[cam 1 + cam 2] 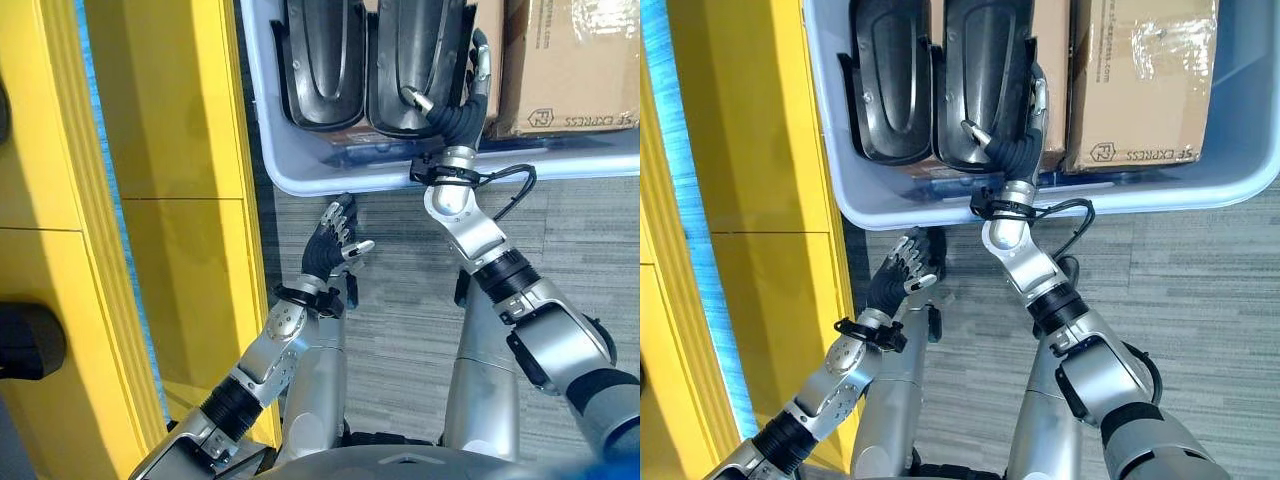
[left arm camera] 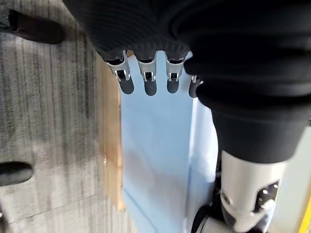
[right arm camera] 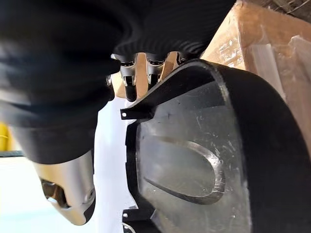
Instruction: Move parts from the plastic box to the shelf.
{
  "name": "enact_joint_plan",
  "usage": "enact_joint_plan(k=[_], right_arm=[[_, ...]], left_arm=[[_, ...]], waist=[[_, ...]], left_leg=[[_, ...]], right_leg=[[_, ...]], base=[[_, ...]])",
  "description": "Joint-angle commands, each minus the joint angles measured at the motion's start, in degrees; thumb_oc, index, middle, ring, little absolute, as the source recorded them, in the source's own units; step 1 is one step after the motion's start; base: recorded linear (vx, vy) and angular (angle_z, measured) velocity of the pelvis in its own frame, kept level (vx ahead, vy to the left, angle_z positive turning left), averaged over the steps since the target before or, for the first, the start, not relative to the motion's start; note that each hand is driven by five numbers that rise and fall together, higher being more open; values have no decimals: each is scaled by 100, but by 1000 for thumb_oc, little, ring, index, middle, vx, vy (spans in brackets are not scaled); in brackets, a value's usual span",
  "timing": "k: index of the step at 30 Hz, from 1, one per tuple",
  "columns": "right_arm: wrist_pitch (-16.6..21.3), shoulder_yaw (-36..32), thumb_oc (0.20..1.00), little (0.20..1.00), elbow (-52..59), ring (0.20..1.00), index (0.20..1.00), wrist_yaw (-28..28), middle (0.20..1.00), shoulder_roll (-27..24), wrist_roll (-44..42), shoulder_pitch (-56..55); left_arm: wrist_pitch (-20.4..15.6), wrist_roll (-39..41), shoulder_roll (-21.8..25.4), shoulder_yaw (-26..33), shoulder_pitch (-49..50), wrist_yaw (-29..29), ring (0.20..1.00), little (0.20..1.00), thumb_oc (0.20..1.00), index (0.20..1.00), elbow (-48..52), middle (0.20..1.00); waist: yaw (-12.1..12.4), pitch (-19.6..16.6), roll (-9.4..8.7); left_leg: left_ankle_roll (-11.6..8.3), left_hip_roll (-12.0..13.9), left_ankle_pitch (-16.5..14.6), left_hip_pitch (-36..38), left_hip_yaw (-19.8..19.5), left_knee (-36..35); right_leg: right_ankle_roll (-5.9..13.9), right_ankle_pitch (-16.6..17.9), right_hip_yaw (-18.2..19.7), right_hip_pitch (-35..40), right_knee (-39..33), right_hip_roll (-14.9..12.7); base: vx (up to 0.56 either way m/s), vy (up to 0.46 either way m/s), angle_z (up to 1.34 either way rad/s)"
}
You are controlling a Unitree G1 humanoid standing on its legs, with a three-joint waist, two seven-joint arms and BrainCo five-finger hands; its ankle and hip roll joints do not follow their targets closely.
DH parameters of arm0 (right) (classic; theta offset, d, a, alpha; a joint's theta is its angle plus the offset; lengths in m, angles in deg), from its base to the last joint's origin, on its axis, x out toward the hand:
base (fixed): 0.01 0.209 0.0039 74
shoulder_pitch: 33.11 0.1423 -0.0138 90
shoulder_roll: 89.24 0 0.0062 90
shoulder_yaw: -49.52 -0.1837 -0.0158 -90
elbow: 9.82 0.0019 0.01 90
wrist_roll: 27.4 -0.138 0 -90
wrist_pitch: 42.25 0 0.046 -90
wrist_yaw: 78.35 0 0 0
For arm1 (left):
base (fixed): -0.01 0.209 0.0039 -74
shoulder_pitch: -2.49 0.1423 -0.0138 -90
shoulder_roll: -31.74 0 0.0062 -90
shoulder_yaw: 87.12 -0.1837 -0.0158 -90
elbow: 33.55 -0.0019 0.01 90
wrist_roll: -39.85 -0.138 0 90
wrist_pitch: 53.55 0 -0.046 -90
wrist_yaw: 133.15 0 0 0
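Item: plastic box (image 1: 300,178), pale blue-grey, on the grey floor (image 1: 400,300), just ahead of both hands.

Contents: two black moulded parts standing side by side against the box's near wall. The right-hand part (image 1: 415,60) is the one engaged; the left-hand part (image 1: 320,60) stands just beside it, beyond the left hand and untouched. One cardboard carton sits past the right hand's outer side.

Right hand (image 1: 462,110): reaching over the box's near rim, fingers straight along the outer edge of the right-hand part and thumb laid on its inner face; the right wrist view shows the fingertips behind the part's rim. Judged not yet to be gripping it; the part has not yet been lifted out.

Left hand (image 1: 335,240): held over the floor just short of the box, fingers relaxed and loosely extended, holding nothing.

Shelf (image 1: 170,200): yellow, off the left hand's outer side.

Step in hand: picking the first part from the box. Next move probably calls for gripping it and lifting it clear of the rim and its neighbour, then carrying it across toward the shelf.
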Motion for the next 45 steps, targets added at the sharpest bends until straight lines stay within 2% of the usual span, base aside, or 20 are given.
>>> enact_joint_plan(k=[1, 5, 11, 16, 19, 20, 21, 29, 30, 31, 32, 33, 34, 37, 38, 40, 41, 42, 43, 45], right_arm=[[265, -348, 1000, 1000, -51, 1000, 1000, -177, 1000, -285, 545, 193], [200, -240, 1000, 1000, 178, 1000, 1000, -259, 1000, -237, 540, 116], [299, -206, 1000, 1000, 209, 1000, 1000, -278, 1000, -212, 534, -26], [185, -239, 1000, 1000, 40, 1000, 1000, -162, 1000, -145, -385, -119], [470, -347, 1000, 1000, -167, 1000, 1000, -174, 1000, -90, -832, -220], [602, -434, 1000, 1000, -221, 1000, 1000, -61, 1000, -58, -1041, -373], [662, -481, 1000, 1000, -228, 1000, 1000, 2, 1000, -39, -1090, -393], [770, -570, 1000, 1000, -11, 1000, 1000, 125, 1000, 135, -1687, -518], [759, -573, 1000, 1000, 50, 1000, 1000, 118, 1000, 148, -1719, -468], [764, -573, 1000, 1000, 41, 1000, 1000, 125, 1000, 166, -1717, -574], [698, -560, 1000, 1000, 76, 1000, 1000, 149, 1000, 161, -1683, -490], [652, -559, 1000, 1000, 71, 1000, 1000, 143, 1000, 163, -1536, -493], [568, -539, 1000, 1000, 79, 1000, 1000, 97, 1000, 150, -1352, -592], [-27, -472, 1000, 1000, 41, 1000, 1000, 104, 1000, 93, -1109, -571], [-88, -440, 1000, 1000, -40, 1000, 1000, 70, 1000, 76, -945, -542], [-514, -360, 1000, 1000, -110, 1000, 1000, 123, 1000, -19, -606, -459], [-1029, -289, 1000, 1000, -238, 1000, 1000, 160, 1000, -165, -534, -335], [-1118, -276, 1000, 1000, -305, 1000, 1000, 138, 1000, -203, -591, -288], [-1458, -278, 1000, 1000, -447, 1000, 1000, 259, 1000, -289, -667, -199], [-1607, -243, 1000, 1000, -627, 1000, 1000, 262, 1000, -356, -531, -91]], left_arm=[[-161, -133, 182, -56, -256, 174, 1000, 1000, 1000, 1000, 310, 1000], [-222, -151, 145, -100, -260, 194, 1000, 1000, 1000, 1000, 255, 1000], [-311, -88, 115, -115, -269, 200, 1000, 1000, 1000, 1000, 181, 1000], [-346, -46, 119, -98, -307, 211, 1000, 1000, 1000, 1000, 116, 1000], [-307, -72, 120, -82, -315, 231, 1000, 1000, 1000, 1000, 127, 1000], [-291, -38, 128, -122, -237, 256, 1000, 1000, 1000, 1000, 145, 1000], [-287, -49, 122, -120, -238, 267, 1000, 1000, 1000, 1000, 145, 1000], [-255, -108, 80, -165, -254, 437, 1000, 1000, 1000, 1000, 205, 1000], [-216, -147, 81, -120, -349, 485, 1000, 1000, 1000, 1000, 240, 1000], [-218, -147, 80, -174, -260, 489, 1000, 1000, 1000, 1000, 230, 1000], [-220, -142, 84, -118, -354, 495, 1000, 1000, 1000, 1000, 232, 1000], [-216, -148, 84, -110, -352, 486, 1000, 1000, 1000, 1000, 236, 1000], [-223, -127, 104, -162, -265, 489, 1000, 1000, 1000, 1000, 241, 1000], [-161, -118, 112, -131, -283, 492, 1000, 1000, 1000, 1000, 264, 1000], [-160, -105, 107, -117, -288, 472, 1000, 1000, 1000, 1000, 247, 1000], [-95, -60, 153, -68, -297, 426, 1000, 1000, 1000, 1000, 294, 1000], [-18, -35, 235, 6, -283, 346, 1000, 1000, 1000, 1000, 354, 1000], [21, -36, 255, 30, -280, 325, 1000, 1000, 1000, 1000, 375, 1000], [73, 2, 314, 71, -279, 302, 1000, 1000, 1000, 1000, 404, 1000], [105, -8, 340, 115, -275, 269, 1000, 1000, 1000, 1000, 420, 1000]], waist=[[151, 282, 34], [111, 282, 42], [46, 282, 68], [16, 282, 38], [4, 282, 12], [-17, 282, -16], [-20, 282, -22], [-49, 282, -62], [-49, 282, -61], [-58, 282, -75], [-52, 282, -77], [-50, 282, -82], [-57, 282, -90], [-55, 282, -103], [-48, 282, -105], [-19, 282, -131], [31, 282, -169], [47, 282, -189], [74, 282, -225], [105, 282, -258]], left_leg=[[93, -143, -698, 99, 334, 529], [87, -139, -686, 105, 365, 520], [86, -130, -671, 154, 412, 496], [81, -116, -665, 155, 410, 501], [90, -94, -665, 150, 419, 493], [75, -98, -835, 346, 415, 525], [78, -95, -836, 352, 421, 519], [85, -96, -852, 331, 434, 562], [113, -83, -686, 129, 443, 528], [91, -93, -852, 317, 436, 568], [120, -75, -688, 122, 445, 530], [119, -72, -690, 115, 439, 537], [92, -87, -861, 278, 418, 603], [97, -91, -881, 262, 408, 644], [105, -89, -886, 270, 413, 637], [97, -93, -887, 258, 384, 653], [101, -93, -898, 246, 346, 673], [99, -91, -906, 246, 332, 685], [96, -86, -925, 250, 303, 709], [92, -74, -938, 262, 291, 723]], right_leg=[[-256, 705, -89, 321, -1234, 145], [-264, 716, -54, 308, -1248, 159], [-270, 737, -11, 324, -1281, 163], [-277, 744, 3, 322, -1273, 178], [-267, 768, -1, 330, -1305, 176], [-238, 612, 15, 524, -1271, 157], [-239, 615, 15, 534, -1284, 156], [-235, 635, 20, 541, -1306, 146], [-254, 806, 5, 350, -1360, 161], [-235, 642, 22, 534, -1313, 148], [-255, 810, 1, 356, -1374, 161], [-253, 816, 2, 349, -1372, 162], [-236, 638, 18, 514, -1302, 149], [-242, 627, 11, 517, -1291, 141], [-245, 621, 2, 527, -1293, 141], [-237, 631, -29, 546, -1307, 125], [-232, 640, -81, 573, -1323, 107], [-230, 643, -98, 586, -1326, 102], [-223, 641, -135, 617, -1326, 94], [-220, 647, -161, 665, -1350, 93]], base=[[1, 15, 4], [0, 15, 2], [-1, 19, 1], [0, 0, 0], [18, -3, 0], [53, -4, 0], [54, 1, 1], [-5, 5, -2], [0, 0, 0], [-55, -9, 0], [1, -13, 3], [2, -15, 3], [57, -11, 4], [19, -3, 2], [1, -14, -5], [-5, -42, -1], [-7, -74, 5], [-4, -99, 6], [1, -56, 8], [7, -57, 12]])
